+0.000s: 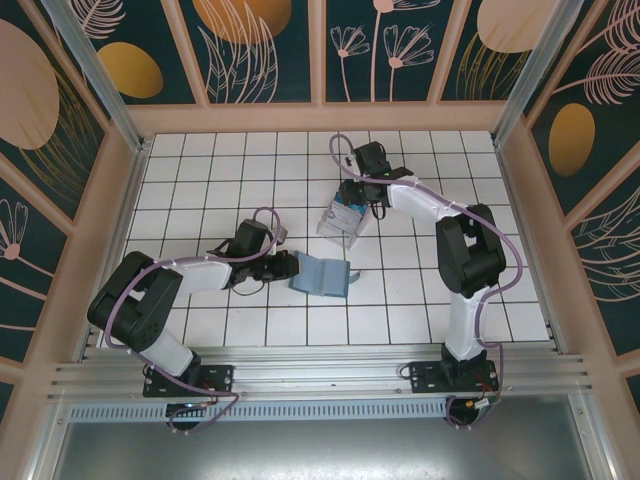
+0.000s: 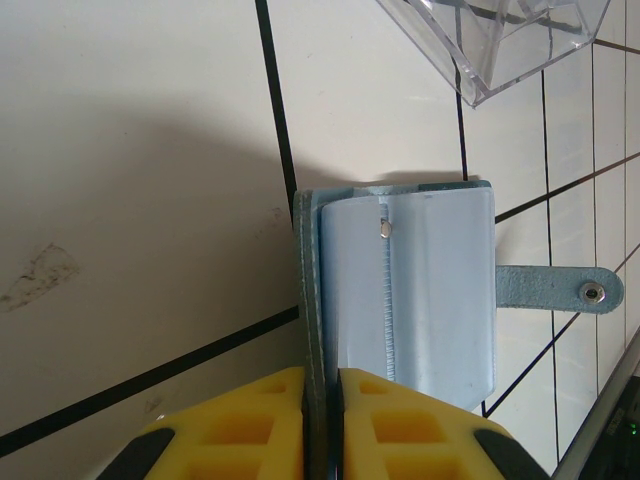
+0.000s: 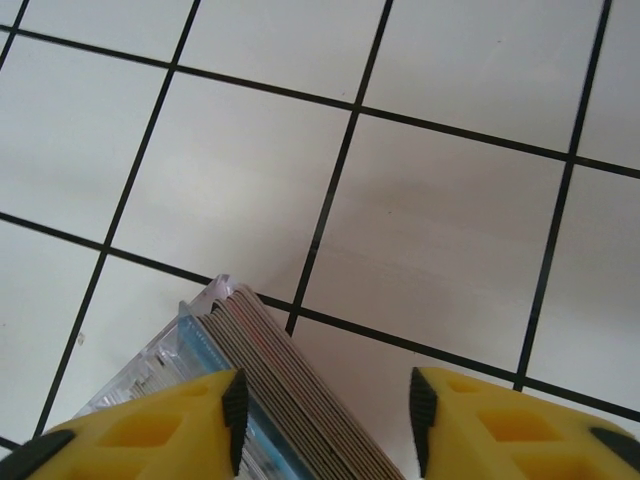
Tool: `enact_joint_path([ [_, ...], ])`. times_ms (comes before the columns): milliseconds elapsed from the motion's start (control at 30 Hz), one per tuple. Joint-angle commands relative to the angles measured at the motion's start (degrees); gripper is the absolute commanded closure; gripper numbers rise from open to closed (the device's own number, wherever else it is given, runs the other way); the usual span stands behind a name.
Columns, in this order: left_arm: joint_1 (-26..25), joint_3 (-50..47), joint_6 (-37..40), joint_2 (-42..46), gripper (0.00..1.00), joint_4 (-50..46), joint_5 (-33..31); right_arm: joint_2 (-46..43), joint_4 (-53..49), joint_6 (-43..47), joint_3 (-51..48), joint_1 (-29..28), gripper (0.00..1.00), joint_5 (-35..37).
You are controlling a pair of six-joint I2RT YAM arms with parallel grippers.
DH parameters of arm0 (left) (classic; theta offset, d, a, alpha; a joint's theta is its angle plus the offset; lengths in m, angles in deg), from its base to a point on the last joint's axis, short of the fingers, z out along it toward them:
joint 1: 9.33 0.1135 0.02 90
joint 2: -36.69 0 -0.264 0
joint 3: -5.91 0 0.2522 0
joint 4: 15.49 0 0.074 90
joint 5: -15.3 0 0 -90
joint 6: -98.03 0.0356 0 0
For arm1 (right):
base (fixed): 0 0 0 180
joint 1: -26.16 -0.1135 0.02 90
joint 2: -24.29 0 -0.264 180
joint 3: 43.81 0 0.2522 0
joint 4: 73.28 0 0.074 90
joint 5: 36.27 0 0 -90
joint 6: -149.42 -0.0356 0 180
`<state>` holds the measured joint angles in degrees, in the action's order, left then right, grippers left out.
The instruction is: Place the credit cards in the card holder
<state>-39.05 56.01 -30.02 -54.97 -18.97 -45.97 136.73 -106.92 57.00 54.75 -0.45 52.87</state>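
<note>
step: grasp cards | left fingers [image 2: 230, 430] clamped on edge of teal card holder [image 2: 420, 290], lying open on tabletop [image 2: 130, 150] | right fingers [image 3: 150, 440] apart, straddling credit cards [image 3: 285, 400] stacked in clear box [image 3: 140, 375] | advice: centre on stack, pinch few cards, lift straight

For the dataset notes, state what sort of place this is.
Probably a purpose-built robot test cell, not a real room: a white gridded tabletop, wood-framed walls with printed leaf panels boxing it in, and an aluminium rail at the near edge with the left arm and right arm bolted to it.
</note>
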Motion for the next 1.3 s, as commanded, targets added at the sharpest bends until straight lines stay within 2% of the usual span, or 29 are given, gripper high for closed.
enact_joint_path([
  [0,-0.4,0.4,-0.5,-0.2,0.83,0.8,0.9,-1.5,0.5,1.3,-0.9,-0.5,0.42,-2.2],
  [567,-0.4,0.1,-0.5,-0.1,0.83,1.0,0.9,3.1,-1.9,1.4,-0.1,-0.5,0.39,-0.5],
  [1000,-0.4,0.2,-0.5,-0.1,0.82,1.1,1.0,-1.7,0.2,1.0,-0.9,0.0,0.43,3.1],
  [1100,-0.4,0.4,-0.5,-0.3,0.82,1.1,1.1,-2.1,0.3,1.1,-0.9,0.0,0.45,3.2],
  [1267,-0.4,0.8,-0.5,-0.6,0.82,1.1,1.2,-2.0,0.5,1.1,-1.2,0.0,0.55,2.9],
])
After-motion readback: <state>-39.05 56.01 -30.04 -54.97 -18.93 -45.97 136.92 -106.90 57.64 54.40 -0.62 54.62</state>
